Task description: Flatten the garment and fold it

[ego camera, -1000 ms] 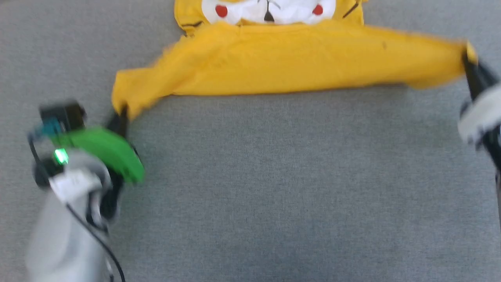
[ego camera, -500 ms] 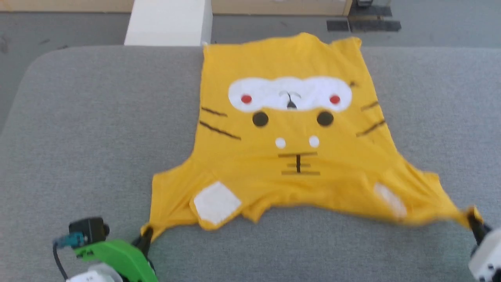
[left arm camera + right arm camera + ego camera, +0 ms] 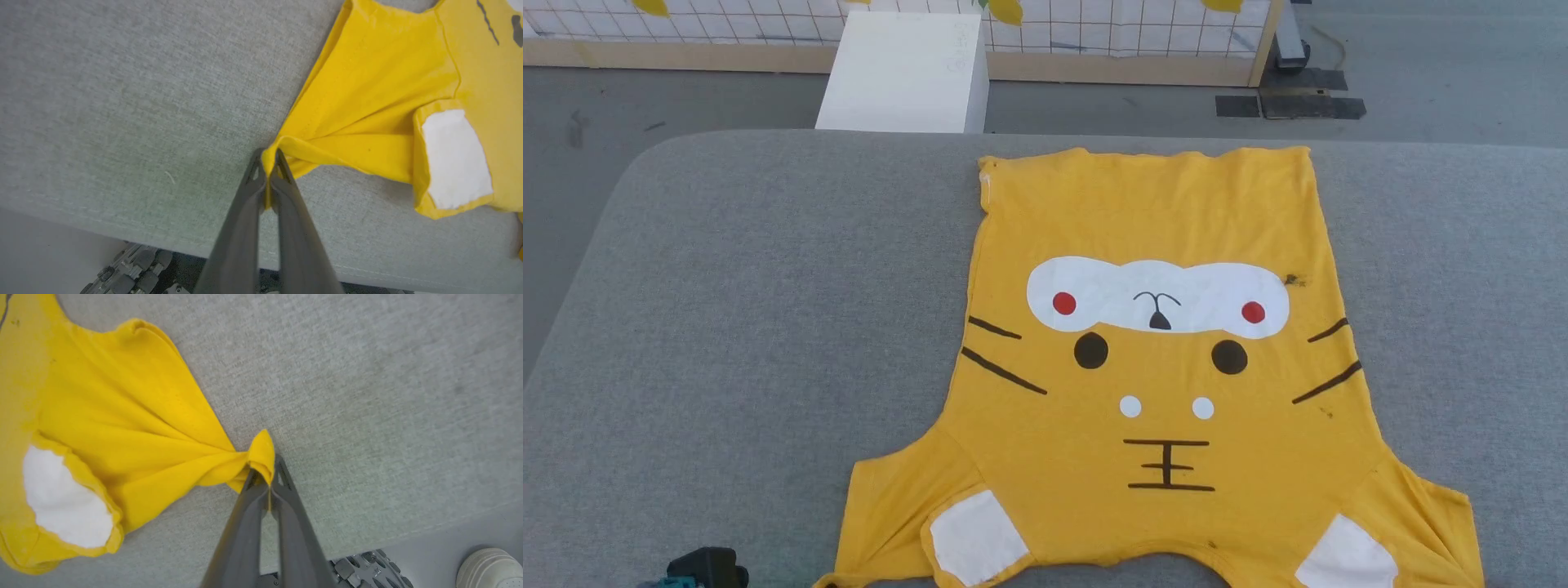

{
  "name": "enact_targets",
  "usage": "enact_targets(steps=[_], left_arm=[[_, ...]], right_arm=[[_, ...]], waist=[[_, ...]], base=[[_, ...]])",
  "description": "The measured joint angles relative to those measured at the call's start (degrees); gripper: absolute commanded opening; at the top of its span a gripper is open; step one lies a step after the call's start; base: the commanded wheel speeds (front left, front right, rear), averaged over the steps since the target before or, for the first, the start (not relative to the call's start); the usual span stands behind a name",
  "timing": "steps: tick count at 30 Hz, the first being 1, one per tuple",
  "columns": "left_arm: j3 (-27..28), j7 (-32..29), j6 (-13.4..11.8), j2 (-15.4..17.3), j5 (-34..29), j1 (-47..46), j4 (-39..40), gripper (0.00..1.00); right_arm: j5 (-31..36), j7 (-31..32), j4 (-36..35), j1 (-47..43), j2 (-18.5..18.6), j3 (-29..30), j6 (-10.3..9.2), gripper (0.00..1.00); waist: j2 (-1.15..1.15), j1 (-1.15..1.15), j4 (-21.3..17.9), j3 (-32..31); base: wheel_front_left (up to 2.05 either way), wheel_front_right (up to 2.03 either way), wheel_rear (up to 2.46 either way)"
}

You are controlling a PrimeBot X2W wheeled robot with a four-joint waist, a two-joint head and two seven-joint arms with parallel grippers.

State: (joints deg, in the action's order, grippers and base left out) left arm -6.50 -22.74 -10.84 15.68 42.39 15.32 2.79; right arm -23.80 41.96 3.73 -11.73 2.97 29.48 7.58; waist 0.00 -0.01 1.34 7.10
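The garment [image 3: 1168, 204], a bright yellow T-shirt, lies spread on the grey table [image 3: 768, 327] with its tiger face print up. Its hem is at the far side and its sleeves are near me. White patches [image 3: 976, 535] mark both sleeves. In the left wrist view my left gripper [image 3: 268, 157] is shut on the tip of one sleeve [image 3: 367, 106], close to the table's near edge. In the right wrist view my right gripper [image 3: 269, 465] is shut on the other sleeve's bunched tip [image 3: 122, 416]. Both sleeves are pulled outward into creases.
A white box [image 3: 903, 73] stands on the floor beyond the table, in front of a wire grid fence [image 3: 1127, 33] with a wooden frame. The robot's wheeled base [image 3: 135, 265] shows below the table's near edge. A person's white shoe [image 3: 486, 567] is on the floor at my right.
The head camera has tilted up. The garment, doubled over a second ago, now lies opened out with the print up. Both grippers have kept hold of the sleeve tips and dropped below the picture.
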Motion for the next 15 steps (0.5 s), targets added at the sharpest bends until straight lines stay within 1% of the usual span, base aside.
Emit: enact_targets(steps=[6, 7, 8, 9, 15], left_arm=[[-0.78, -0.44, 0.25, -0.04, 0.13, -0.20, -0.33, 0.00], [-0.83, -0.43, 0.45, -0.12, 0.48, -0.28, -0.31, 0.00], [-0.87, -0.37, 0.70, -0.22, 0.81, -0.34, -0.30, 0.00], [-0.91, -0.36, 0.76, -0.30, 1.03, -0.34, -0.23, 0.00], [-1.44, 0.12, 1.40, -0.33, 1.07, -0.43, 1.00, 0.00]], right_arm=[[-0.43, -5.26, 5.98, 1.25, 1.11, -1.37, 0.03, 0.00], [-0.37, -5.95, 6.21, 1.26, 1.12, -1.31, 0.03, 0.25], [-0.36, -6.41, 6.24, 1.25, 1.12, -1.27, 0.03, 0.44], [-0.25, -6.70, 6.04, 1.24, 1.11, -1.31, 0.02, 1.00], [0.07, -10.03, -0.22, 2.86, 0.19, -1.70, -0.02, 1.00]], waist=[[0.00, 0.00, 1.02, 0.36], [0.00, 0.00, 1.24, 0.38], [0.00, 0.00, 1.45, 0.39], [0.00, 0.00, 1.60, 0.39], [0.00, 0.00, 2.45, 0.69]], base=[[0.00, 0.00, 0.00], [0.00, 0.00, 0.00], [0.00, 0.00, 0.00], [0.00, 0.00, 0.00], [0.00, 0.00, 0.00]])
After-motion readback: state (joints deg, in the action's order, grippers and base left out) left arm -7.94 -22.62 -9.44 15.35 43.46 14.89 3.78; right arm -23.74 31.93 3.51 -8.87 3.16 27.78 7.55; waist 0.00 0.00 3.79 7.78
